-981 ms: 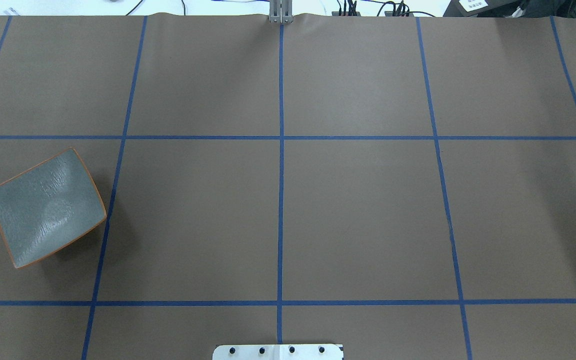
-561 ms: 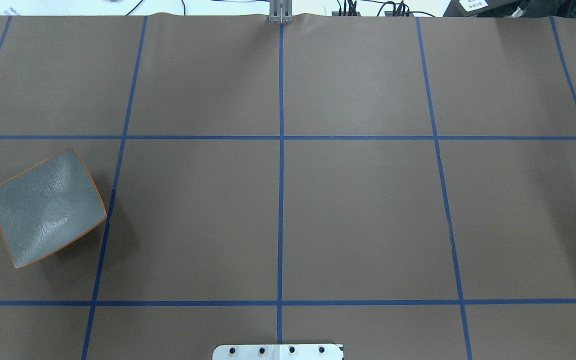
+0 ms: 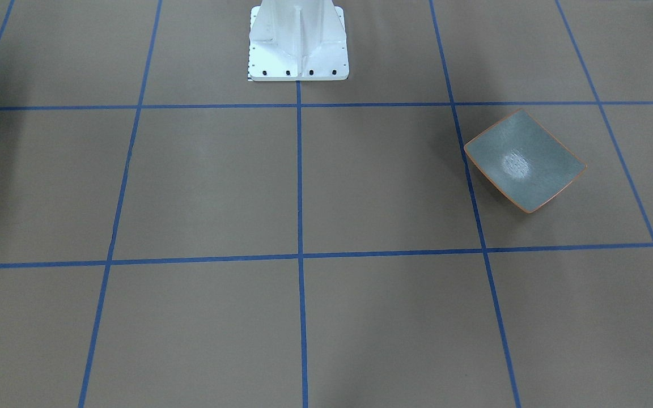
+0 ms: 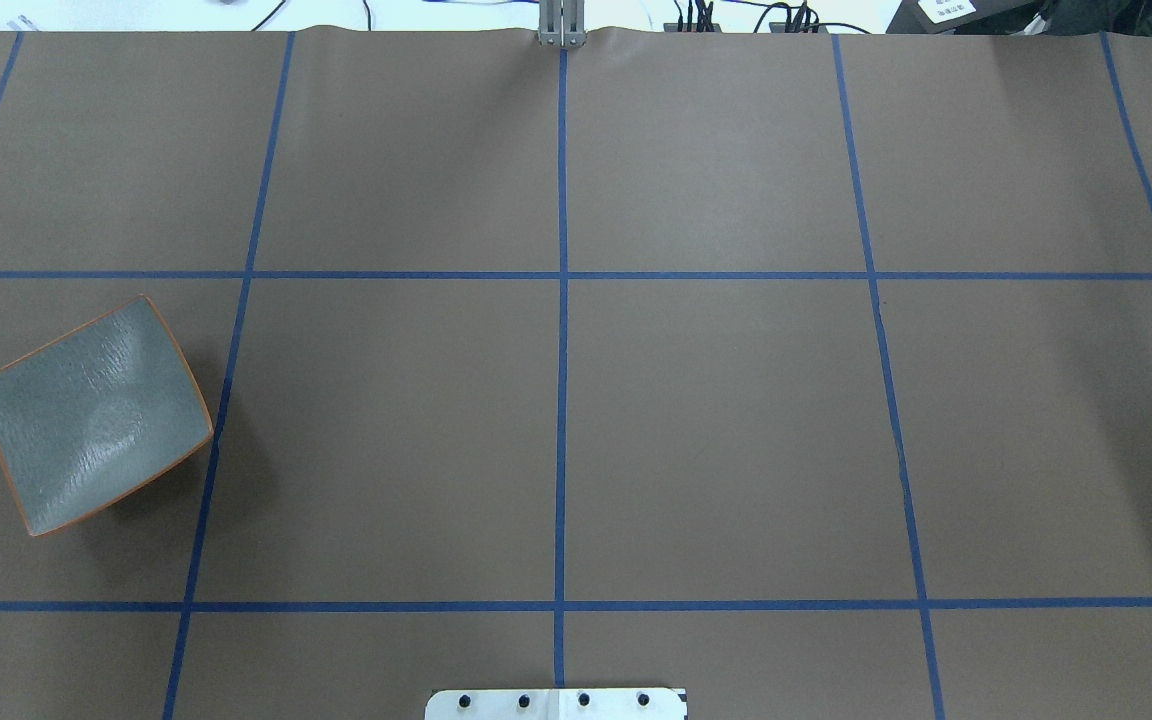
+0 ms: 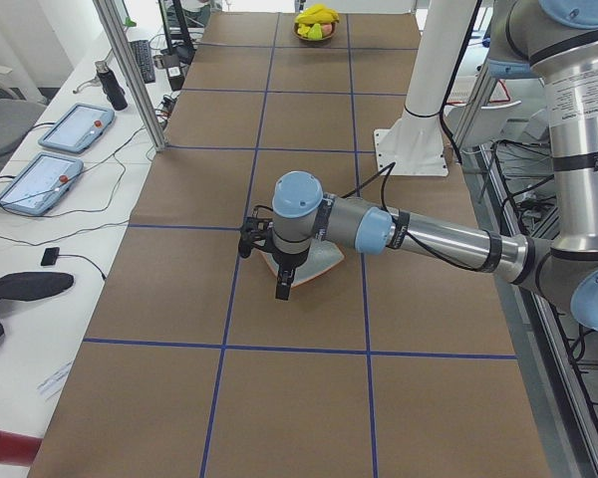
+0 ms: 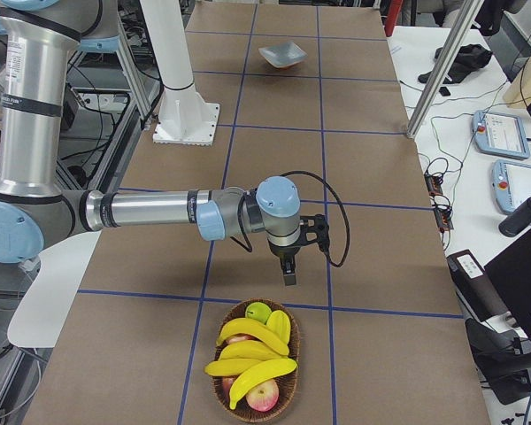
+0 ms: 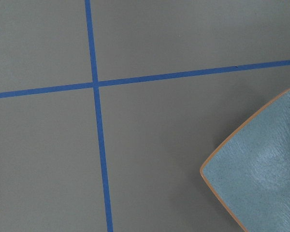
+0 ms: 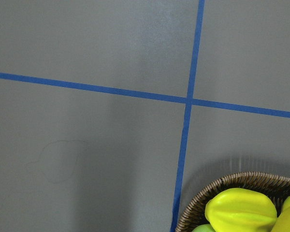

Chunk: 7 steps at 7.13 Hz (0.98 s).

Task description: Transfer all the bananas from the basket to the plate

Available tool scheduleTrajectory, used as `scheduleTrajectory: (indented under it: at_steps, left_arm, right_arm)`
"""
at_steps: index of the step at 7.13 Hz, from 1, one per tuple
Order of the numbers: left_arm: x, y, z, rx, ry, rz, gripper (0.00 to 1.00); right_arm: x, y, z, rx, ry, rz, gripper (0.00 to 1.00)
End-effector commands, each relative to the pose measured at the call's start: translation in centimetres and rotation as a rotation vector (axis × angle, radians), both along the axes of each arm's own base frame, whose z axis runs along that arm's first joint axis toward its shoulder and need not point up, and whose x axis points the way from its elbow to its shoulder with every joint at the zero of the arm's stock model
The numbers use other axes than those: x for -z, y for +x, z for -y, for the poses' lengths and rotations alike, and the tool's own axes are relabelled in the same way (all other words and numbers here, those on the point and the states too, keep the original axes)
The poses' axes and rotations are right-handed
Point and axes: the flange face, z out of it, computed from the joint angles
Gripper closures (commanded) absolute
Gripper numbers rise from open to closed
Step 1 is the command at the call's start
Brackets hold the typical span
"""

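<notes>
Nearest, at my right end of the table, the bananas (image 6: 250, 367) lie piled in the wicker basket (image 8: 195, 203). My right gripper (image 6: 288, 273) hangs above the brown paper just beside the basket; I cannot tell whether its jaws are spread or pressed together. Far off at my left end, my left gripper (image 5: 282, 287) hangs near the plate (image 4: 91, 415), its jaws equally unreadable.

The plate (image 7: 261, 169) runs off the left wrist view at 4 o'clock, the basket (image 8: 217, 193) off the right wrist view at 5 o'clock. How the left gripper (image 5: 282, 290) and right gripper (image 6: 288, 275) stand is too small to judge.
</notes>
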Motion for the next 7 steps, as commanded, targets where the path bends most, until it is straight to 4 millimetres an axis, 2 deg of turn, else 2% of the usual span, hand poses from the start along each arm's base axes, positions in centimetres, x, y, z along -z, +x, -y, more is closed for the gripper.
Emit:
scheduleTrajectory:
  at_steps: [1, 3, 7]
  left_arm:
    - [0.00, 0.01, -0.03, 0.001, -0.003, -0.002, 0.00]
    - [-0.01, 0.01, -0.03, 0.001, -0.003, -0.002, 0.00]
    - [-0.15, 0.08, -0.02, 0.000, -0.007, -0.003, 0.00]
  right_arm:
    - [-0.16, 0.02, -0.14, 0.000, -0.002, -0.001, 0.00]
    - [-0.87, 0.04, -0.13, -0.003, -0.012, -0.004, 0.00]
    - [-1.01, 0.29, -0.51, -0.015, -0.003, -0.032, 0.00]
